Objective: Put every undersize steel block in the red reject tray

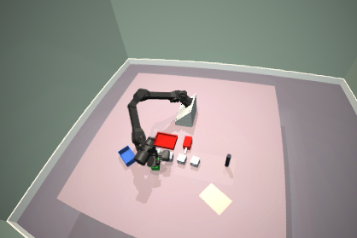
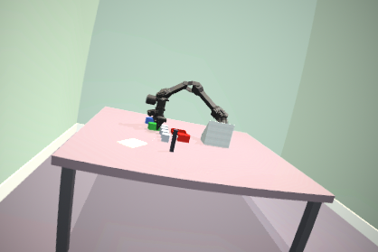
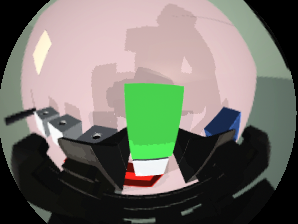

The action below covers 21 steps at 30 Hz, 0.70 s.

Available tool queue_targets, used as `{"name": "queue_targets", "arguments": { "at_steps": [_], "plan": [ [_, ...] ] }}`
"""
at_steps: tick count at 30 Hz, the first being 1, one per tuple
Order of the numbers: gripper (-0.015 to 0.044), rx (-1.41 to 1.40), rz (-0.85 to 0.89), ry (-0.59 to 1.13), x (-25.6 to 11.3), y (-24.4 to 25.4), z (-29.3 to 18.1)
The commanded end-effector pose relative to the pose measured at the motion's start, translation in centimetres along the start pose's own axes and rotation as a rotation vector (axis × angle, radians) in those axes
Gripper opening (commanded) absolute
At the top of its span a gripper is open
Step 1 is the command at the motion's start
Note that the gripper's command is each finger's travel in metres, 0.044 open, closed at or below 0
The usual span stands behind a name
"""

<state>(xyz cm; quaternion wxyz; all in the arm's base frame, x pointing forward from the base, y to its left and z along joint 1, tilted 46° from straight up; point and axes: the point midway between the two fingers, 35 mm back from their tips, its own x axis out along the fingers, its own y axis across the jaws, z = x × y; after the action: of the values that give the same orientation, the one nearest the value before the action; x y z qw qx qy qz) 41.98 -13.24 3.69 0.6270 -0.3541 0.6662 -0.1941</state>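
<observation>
Claw (image 1: 156, 161) (image 2: 158, 124) (image 3: 149, 125) grips green block-handled gauge (image 1: 155, 167) (image 2: 153, 126) (image 3: 154, 120), presumably for probing bores; steel blocks (image 1: 182, 159) (image 2: 165, 137) (image 3: 65, 128) beside red tray (image 1: 166, 141) (image 2: 178, 131) (image 3: 142, 183) await sorting.

No text, label, brand, number or sign can be read anywhere in the three views.

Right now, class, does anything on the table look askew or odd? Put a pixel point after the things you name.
Nothing looks spilled or damaged. Only the cream sheet (image 1: 215, 199) (image 2: 132, 143) (image 3: 42, 52) stands out slightly: it lies flat but turned at an angle to the row of steel blocks (image 1: 182, 159) (image 2: 165, 137) (image 3: 64, 129).
</observation>
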Motion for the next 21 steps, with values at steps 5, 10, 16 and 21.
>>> {"name": "queue_targets", "arguments": {
  "at_steps": [5, 10, 16, 21],
  "plan": [
    [0.0000, 0.005, -0.002, -0.008, -0.27, -0.09, 0.44],
    [0.0000, 0.005, -0.002, -0.008, -0.22, -0.10, 0.84],
    [0.0000, 0.005, -0.002, -0.008, -0.20, -0.11, 0.97],
    [0.0000, 0.005, -0.002, -0.008, -0.20, -0.09, 1.05]
  ]
}}
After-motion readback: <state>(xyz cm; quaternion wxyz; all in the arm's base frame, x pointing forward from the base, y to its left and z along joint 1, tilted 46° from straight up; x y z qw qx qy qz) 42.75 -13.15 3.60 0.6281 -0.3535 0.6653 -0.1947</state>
